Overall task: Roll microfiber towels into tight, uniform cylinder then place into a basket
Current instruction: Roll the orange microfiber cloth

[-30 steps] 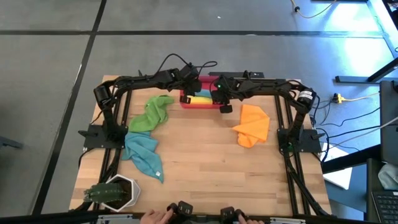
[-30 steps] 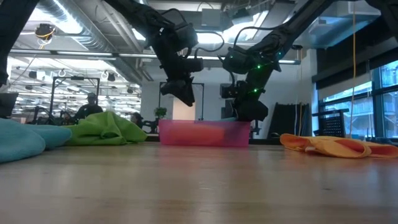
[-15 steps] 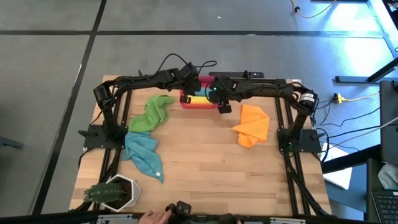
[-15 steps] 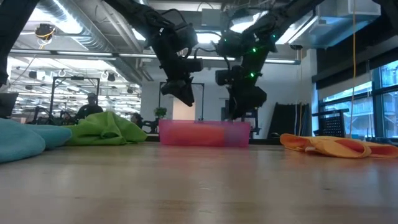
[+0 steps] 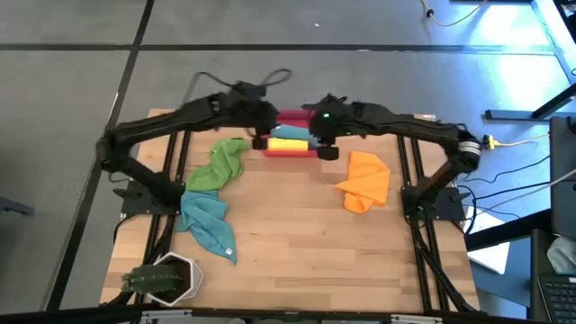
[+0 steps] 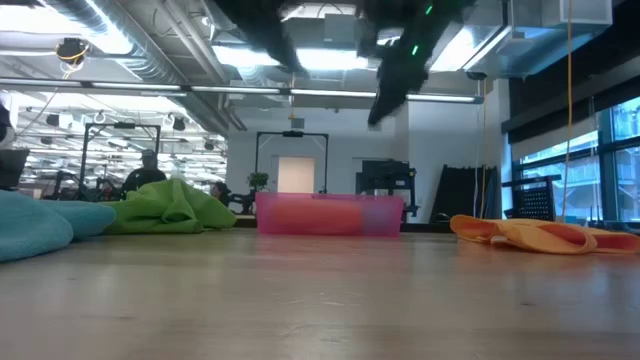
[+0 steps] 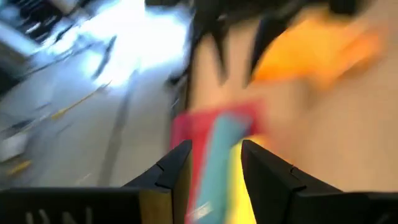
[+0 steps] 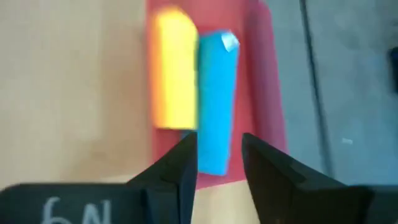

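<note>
The red-pink basket (image 5: 292, 118) stands at the table's far middle and shows in the low view (image 6: 330, 214). In it lie a rolled yellow towel (image 8: 176, 68) and a rolled teal towel (image 8: 217, 99), side by side. My left gripper (image 7: 214, 155) hovers open and empty above the basket's left end (image 5: 262, 141). My right gripper (image 8: 219, 149) hovers open and empty above its right end (image 5: 326, 151). A green towel (image 5: 219, 164), a second teal towel (image 5: 207, 225) and an orange towel (image 5: 365, 180) lie crumpled on the table.
A white hexagonal pot with a plant (image 5: 167, 279) stands at the near left corner. Bare wood lies between the towels in the table's middle and near part (image 5: 297, 234). The black frame rails (image 5: 421, 234) run along both sides.
Both grippers have risen from the basket, nearly out of the low view's top. The arms have swung higher and wider. The two rolled towels stay lying in the basket.
</note>
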Robot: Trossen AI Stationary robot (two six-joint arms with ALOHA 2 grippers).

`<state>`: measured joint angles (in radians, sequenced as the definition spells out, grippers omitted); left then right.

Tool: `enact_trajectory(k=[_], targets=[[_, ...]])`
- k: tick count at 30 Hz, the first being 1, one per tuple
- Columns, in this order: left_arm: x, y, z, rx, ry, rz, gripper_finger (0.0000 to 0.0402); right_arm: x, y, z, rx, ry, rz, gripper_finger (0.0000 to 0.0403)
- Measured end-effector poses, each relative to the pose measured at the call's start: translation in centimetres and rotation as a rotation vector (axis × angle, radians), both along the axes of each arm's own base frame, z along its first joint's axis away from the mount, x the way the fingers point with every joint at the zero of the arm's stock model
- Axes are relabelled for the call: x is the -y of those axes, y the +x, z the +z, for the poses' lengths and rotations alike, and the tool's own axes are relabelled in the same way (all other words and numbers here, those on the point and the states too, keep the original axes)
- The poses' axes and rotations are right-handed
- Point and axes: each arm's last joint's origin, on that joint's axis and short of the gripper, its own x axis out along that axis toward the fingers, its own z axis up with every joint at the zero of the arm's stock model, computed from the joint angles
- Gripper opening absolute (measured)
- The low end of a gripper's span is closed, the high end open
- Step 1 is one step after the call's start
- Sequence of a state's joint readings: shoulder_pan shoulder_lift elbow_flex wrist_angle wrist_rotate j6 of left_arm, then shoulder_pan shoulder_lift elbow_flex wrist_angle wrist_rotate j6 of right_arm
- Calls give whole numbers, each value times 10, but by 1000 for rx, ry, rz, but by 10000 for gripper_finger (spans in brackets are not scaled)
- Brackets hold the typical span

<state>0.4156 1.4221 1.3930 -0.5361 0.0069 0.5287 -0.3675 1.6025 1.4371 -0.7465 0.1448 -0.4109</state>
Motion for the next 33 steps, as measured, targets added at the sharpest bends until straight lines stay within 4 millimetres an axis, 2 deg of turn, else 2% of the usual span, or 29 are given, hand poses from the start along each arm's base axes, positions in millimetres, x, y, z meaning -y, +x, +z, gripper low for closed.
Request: enact_trajectory(k=[4,7,12,15,21,24,28,33], targets=[[28,-40,37,216,-213,-154,126,-22,-26,26,159,138,0,113],[47,-63,38,278,-291,-195,126,-44,-39,24,271,182,48,112],[77,-85,8,288,-435,-235,126,-81,-53,-8,423,229,122,112],[94,-93,-18,274,-515,-260,126,-101,-57,-35,512,277,162,112],[117,-106,-58,414,-524,-272,126,-132,-65,-81,683,280,267,112],[125,-114,-74,522,-492,-283,126,-137,-72,-96,732,236,258,112],[125,-128,-87,656,-430,-229,126,-136,-78,-104,752,172,207,112],[120,-138,-108,667,-299,-107,126,-130,-79,-109,745,124,120,112]])
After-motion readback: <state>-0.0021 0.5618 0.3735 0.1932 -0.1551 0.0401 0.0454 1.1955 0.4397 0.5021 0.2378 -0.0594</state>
